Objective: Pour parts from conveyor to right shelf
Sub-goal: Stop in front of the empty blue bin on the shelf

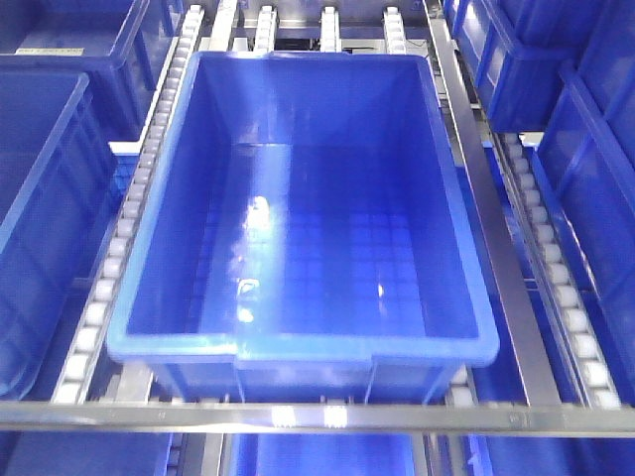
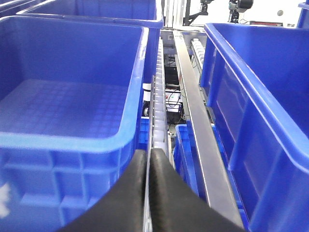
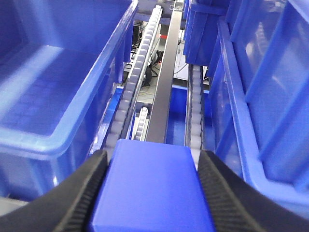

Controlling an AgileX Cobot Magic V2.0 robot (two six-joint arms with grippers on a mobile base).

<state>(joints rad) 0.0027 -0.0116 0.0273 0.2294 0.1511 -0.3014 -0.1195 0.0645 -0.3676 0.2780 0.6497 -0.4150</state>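
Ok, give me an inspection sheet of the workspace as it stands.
Surface: steel roller rack, bins resting on it.
Job's things: blue block in the right tool; middle bin looks empty; conveyor not in view.
Clutter: nothing seen.
Tools: left tool shut, empty; right tool shut on the block.
Cables: wires below the rack.
Surroundings: more blue bins on either side.

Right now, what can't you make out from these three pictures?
- Conveyor: in no view.
- Blue part in the right hand: the right wrist view's bottom edge cuts it off, and any stud is hidden.
- Left hand: the left wrist view shows only its shut fingertips; the rest is cut off.
- Both hands: outside the front view, so where they stand relative to the centre bin is unclear.
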